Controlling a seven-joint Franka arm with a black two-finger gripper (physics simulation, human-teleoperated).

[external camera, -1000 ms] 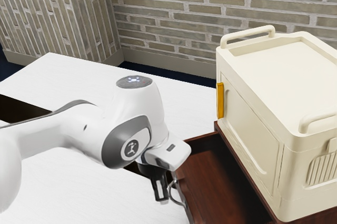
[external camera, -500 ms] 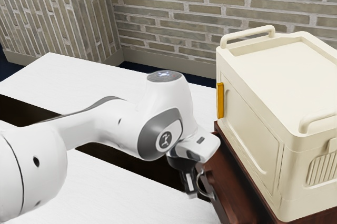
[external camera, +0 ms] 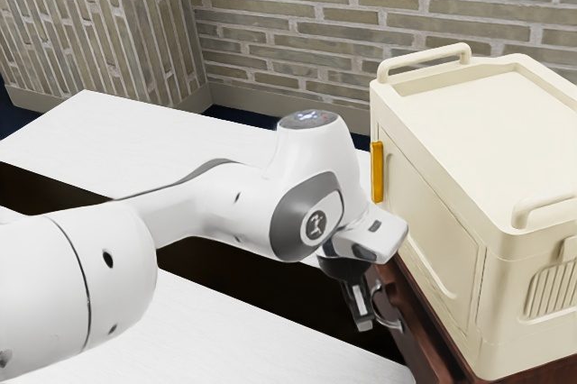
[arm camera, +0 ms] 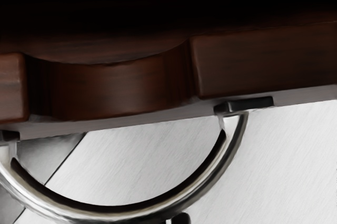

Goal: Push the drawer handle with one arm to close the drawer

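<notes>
The exterior view gives the wider layout: the gripper points down beside the drawer handle, on the side facing away from the drawer. The drawer is slightly open, its front standing just out from the dark red-brown cabinet. On the cabinet sits a cream box with a yellow-orange latch; a white table and a brick wall lie beyond the arm.

The wrist view adds the close detail: the handle is a shiny metal arc, with a black mount where it meets the front, and a rounded scoop is cut into the front's upper edge between its ends. Past that edge is the drawer's dark inside. How the jaws stand, and whether they touch the handle, I cannot tell
</notes>
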